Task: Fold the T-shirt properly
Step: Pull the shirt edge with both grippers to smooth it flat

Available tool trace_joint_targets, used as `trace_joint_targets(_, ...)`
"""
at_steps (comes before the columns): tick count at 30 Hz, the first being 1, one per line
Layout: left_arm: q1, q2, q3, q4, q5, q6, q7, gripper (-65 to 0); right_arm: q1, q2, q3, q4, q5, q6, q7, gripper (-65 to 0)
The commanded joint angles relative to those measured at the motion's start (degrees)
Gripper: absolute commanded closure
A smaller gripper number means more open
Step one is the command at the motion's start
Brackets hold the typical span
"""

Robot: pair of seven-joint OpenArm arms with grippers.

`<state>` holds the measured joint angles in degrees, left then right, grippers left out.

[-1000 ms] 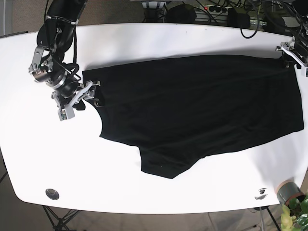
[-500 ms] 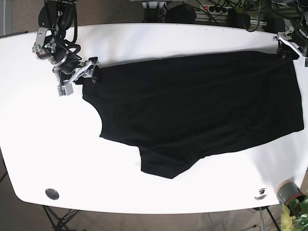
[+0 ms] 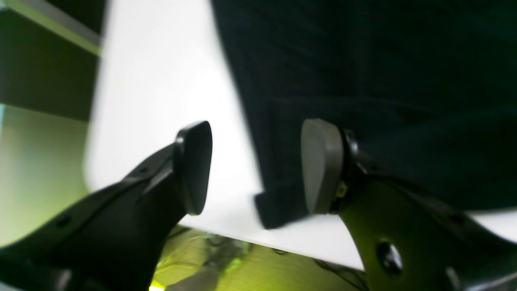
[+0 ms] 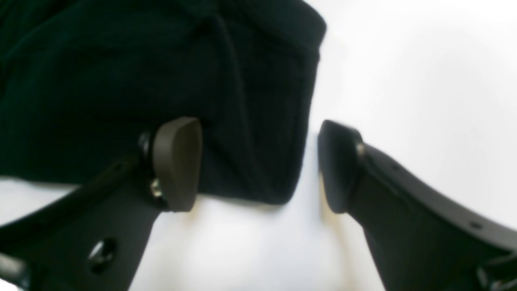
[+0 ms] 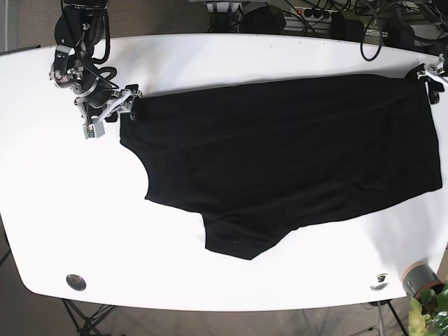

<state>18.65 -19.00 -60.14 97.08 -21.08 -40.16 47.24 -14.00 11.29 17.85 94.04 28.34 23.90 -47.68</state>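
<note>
Black T-shirt [image 5: 294, 154] corners sit between both arms' spread, unclenched fingers [image 3: 319, 165] [image 4: 177, 161] at far table [image 5: 210, 56] edge.

T-shirt [image 5: 294, 157]: black cloth, matt, soft, faintly creased. Table [image 5: 224, 59]: white, smooth, slight sheen. Right gripper [image 4: 258, 165]: fingers of dark matt plastic; pads [image 4: 177, 161] smooth, dull grey-brown. Left gripper [image 3: 256, 167]: same matt black plastic, grey pad [image 3: 319, 165] smooth.
</note>
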Motion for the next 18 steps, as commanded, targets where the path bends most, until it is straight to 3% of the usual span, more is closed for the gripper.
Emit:
trace_joint_targets(1,-1.6,-0.1,-1.3,-1.3,2.9,0.2,-0.6,-32.6,-0.2,0.4,-0.9,0.4,0.1,-0.12,-0.6,-43.1)
trace_joint_targets(5,-2.3,-0.1,-1.4,-6.4,6.7,0.2,-0.7,-32.6,-0.5,-1.3,-2.4,0.6,0.1,-0.12,-0.6,-43.1)
trace_joint_targets(18,-2.0,-0.2,2.6,-19.5,6.7,0.2,-3.9,-32.5,-1.2,-1.9,-2.7,0.4,0.0,-0.12,-0.6,-43.0)
